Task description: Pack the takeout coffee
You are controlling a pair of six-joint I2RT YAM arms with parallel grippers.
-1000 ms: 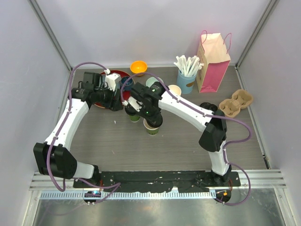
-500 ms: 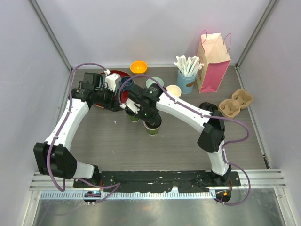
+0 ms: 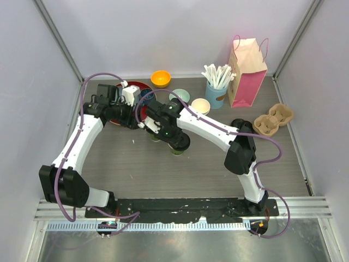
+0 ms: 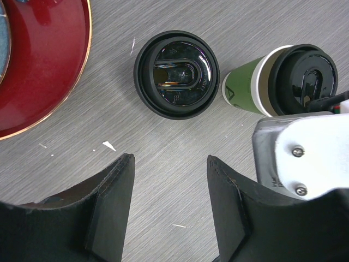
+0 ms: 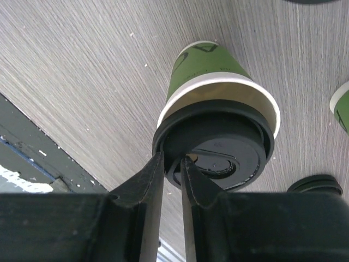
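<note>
1. Grey table (image 3: 212, 164) held a green paper cup (image 5: 204, 65) mid-table, with its black lid (image 5: 218, 144) tilted at the mouth, not seated.
2. Right gripper (image 5: 172, 161) had narrow jaws astride that lid's rim; pinching or not, I couldn't tell.
3. Left gripper (image 4: 169, 164) gaped wide near a lidded green cup.

A separate lidded cup stands between the plate (image 4: 43, 65) and the other cup (image 4: 245, 90), near both

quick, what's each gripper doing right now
left gripper: open, holding nothing
right gripper: jaws narrowly apart at the rim of the black lid; grip cannot be told
</note>
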